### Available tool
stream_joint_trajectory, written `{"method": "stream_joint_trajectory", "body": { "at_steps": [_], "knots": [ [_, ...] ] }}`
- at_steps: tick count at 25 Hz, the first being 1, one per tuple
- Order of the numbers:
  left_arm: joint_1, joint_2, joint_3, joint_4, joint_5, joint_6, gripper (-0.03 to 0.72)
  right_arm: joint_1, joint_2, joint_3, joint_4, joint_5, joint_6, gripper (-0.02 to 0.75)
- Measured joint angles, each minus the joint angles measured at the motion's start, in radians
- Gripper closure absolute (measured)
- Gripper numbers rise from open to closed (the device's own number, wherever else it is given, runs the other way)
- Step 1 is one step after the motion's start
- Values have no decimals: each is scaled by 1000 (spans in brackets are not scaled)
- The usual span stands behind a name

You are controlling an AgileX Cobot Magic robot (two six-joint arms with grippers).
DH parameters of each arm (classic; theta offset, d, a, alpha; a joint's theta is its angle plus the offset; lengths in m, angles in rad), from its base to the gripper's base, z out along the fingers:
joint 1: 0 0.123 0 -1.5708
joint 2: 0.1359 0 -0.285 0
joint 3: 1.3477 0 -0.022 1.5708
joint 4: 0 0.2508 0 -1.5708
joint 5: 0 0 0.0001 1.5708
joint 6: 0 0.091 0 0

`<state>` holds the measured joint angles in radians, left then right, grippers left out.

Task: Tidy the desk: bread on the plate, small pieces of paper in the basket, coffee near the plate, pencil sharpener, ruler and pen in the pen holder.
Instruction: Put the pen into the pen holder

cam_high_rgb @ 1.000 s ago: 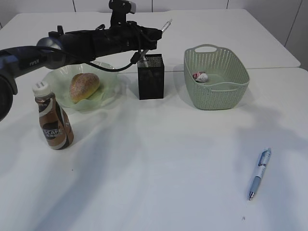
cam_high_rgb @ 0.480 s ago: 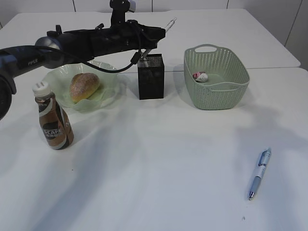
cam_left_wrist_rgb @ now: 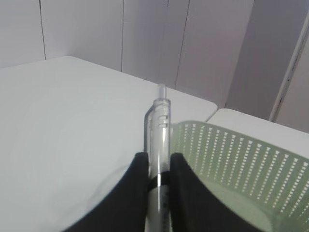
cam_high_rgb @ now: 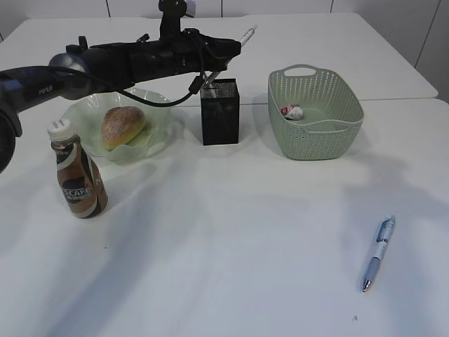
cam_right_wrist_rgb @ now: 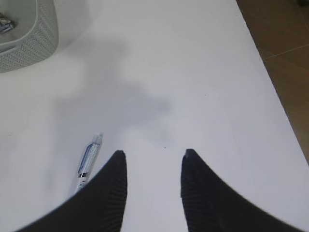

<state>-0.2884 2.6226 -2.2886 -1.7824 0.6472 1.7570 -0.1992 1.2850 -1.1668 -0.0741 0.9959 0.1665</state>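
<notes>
1. Over the last second, our left gripper (cam_left_wrist_rgb: pixel 154 169), clamped on a clear plastic pen (cam_left_wrist_rgb: pixel 158 140), has risen slightly above the black mesh pen holder (cam_high_rgb: pixel 219 112); the drop is still pending.
2. Our right gripper (cam_right_wrist_rgb: pixel 152 166) hangs apart over the blue pen (cam_high_rgb: pixel 378 253) lying near right.
3. We cannot see inside the holder, and the ruler and sharpener are nowhere visible.

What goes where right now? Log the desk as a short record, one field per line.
left gripper: shut on a clear pen, held slanted over the pen holder
right gripper: open, empty, above the desk
bread: on the plate
coffee: upright, in front of the plate
basket: holds a crumpled paper
blue pen: lying on the desk
</notes>
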Motion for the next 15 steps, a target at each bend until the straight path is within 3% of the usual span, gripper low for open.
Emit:
{"method": "stream_joint_trajectory", "body": {
  "at_steps": [15],
  "knots": [
    [0, 0, 0, 0, -32, 15, 630, 0, 0, 0, 7, 0, -3, 426]
  ]
}}
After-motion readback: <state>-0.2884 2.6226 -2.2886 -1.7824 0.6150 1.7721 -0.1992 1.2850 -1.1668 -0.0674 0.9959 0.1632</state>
